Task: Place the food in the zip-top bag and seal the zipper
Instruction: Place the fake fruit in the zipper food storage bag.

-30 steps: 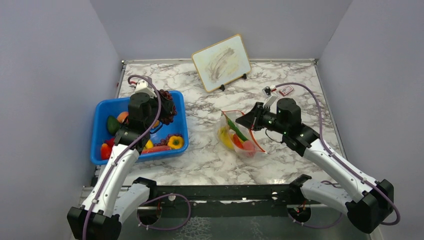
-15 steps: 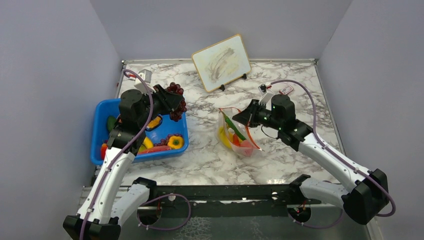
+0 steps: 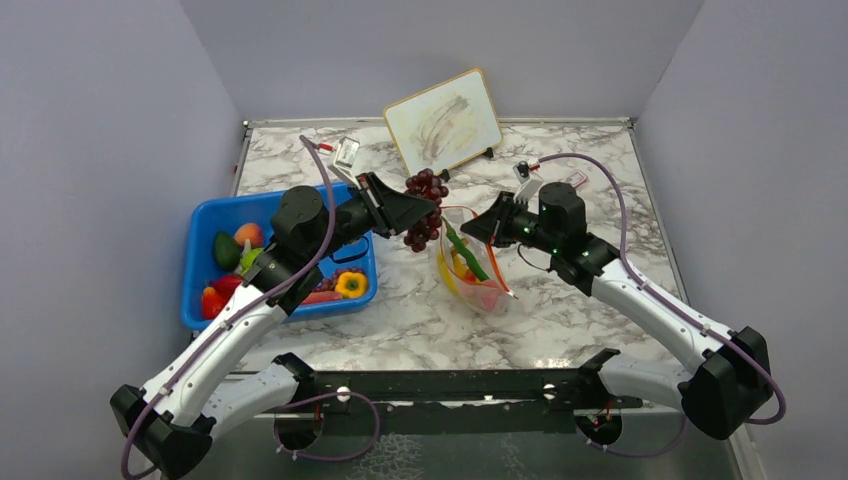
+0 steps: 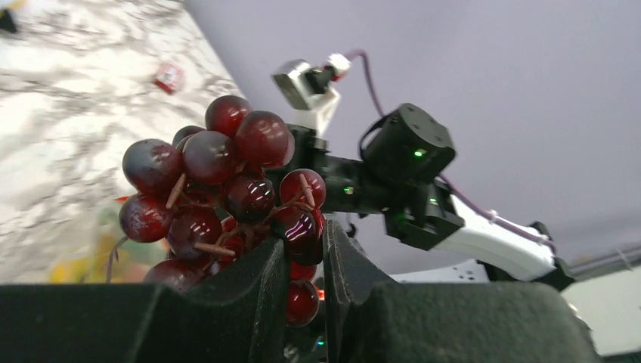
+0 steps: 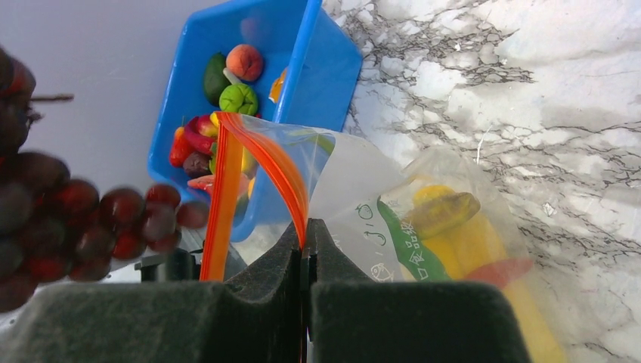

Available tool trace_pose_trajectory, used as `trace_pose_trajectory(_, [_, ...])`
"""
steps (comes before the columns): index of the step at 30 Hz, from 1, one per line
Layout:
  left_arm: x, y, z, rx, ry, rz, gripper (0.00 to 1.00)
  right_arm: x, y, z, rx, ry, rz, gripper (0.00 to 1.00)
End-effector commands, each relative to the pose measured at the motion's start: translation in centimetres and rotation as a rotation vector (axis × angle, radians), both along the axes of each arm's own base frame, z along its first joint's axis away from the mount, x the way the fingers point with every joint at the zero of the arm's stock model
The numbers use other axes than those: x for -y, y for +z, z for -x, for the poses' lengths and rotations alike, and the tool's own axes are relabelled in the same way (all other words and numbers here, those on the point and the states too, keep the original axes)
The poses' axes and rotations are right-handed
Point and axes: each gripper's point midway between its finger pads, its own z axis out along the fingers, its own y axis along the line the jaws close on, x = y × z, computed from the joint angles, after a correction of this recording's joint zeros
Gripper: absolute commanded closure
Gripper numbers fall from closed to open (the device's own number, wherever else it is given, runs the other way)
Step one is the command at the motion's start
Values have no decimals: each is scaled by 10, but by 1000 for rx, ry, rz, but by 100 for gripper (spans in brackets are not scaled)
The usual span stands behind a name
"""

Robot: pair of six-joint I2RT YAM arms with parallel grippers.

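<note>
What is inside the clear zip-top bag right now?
A yellow banana and a red piece show through the zip-top bag. Anything beneath them is covered, and the right gripper blocks the bag's near edge in the wrist view.

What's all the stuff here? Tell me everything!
zip-top bag: one, clear with orange-red zipper, middle of table, mouth open
grapes: one bunch, dark red, held beside the bag's mouth
food in bag: few pieces, yellow, red
bin: one, blue, left of table
food in bin: several pieces, green, peach, yellow, red
whiteboard: one, smudged white, propped at back
table: one, white marble
left pincer: one, black, shut on grapes
right pincer: one, black, shut on bag's mouth edge
</note>
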Motion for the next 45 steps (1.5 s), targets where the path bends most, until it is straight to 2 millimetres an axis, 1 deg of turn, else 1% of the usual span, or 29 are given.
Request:
trace_pose_trajectory(1, [24, 54, 14, 90, -66, 168, 79, -4, 25, -10, 63, -20, -44, 99])
trace_pose_trajectory(6, [52, 65, 27, 101, -125, 186, 79, -4, 28, -11, 67, -22, -50, 99])
trace_pose_trajectory(8, [60, 72, 33, 130, -138, 187, 79, -4, 27, -10, 66, -22, -52, 99])
trace_pose_trajectory(10, [64, 77, 35, 165, -129, 180, 79, -4, 26, -9, 61, -19, -54, 99])
trace_pose_trajectory(17, [85, 81, 37, 174, -176, 216, 79, -4, 23, -6, 53, -15, -57, 99])
trace_pose_trajectory(19, [90, 75, 35, 172, -181, 204, 79, -2, 24, -6, 56, -20, -57, 99])
trace_pose_trajectory(21, [91, 64, 32, 173, -171, 179, 79, -1, 27, -6, 64, -24, -58, 99])
trace_pose_trajectory(23, [87, 46, 27, 173, -133, 144, 79, 0, 27, -7, 72, -32, -51, 99])
trace_pose_trajectory(24, [85, 30, 22, 165, -102, 112, 79, 1, 27, -8, 75, -38, -47, 99])
trace_pose_trajectory(27, [71, -8, 8, 148, 8, 43, 79, 2, 25, -9, 74, -47, -41, 99])
trace_pose_trajectory(29, [65, -29, 3, 127, 46, 8, 79, 1, 27, -8, 77, -41, -47, 99])
trace_pose_trajectory(32, [64, -55, 0, 96, 56, -40, 79, 0, 31, -8, 82, -36, -53, 99])
trace_pose_trajectory(34, [67, -66, 1, 78, 45, -57, 79, 0, 33, -9, 87, -36, -56, 99])
trace_pose_trajectory(38, [69, -78, 0, 52, 41, -93, 79, 1, 36, -9, 94, -43, -54, 99])
trace_pose_trajectory(40, [69, -84, -2, 36, 43, -127, 78, 2, 37, -10, 98, -49, -54, 99])
trace_pose_trajectory(42, [69, -95, -3, 11, 41, -182, 78, 3, 37, -11, 101, -57, -53, 99])
trace_pose_trajectory(45, [70, -105, 3, -9, 8, -228, 77, 5, 37, -12, 105, -71, -48, 99])
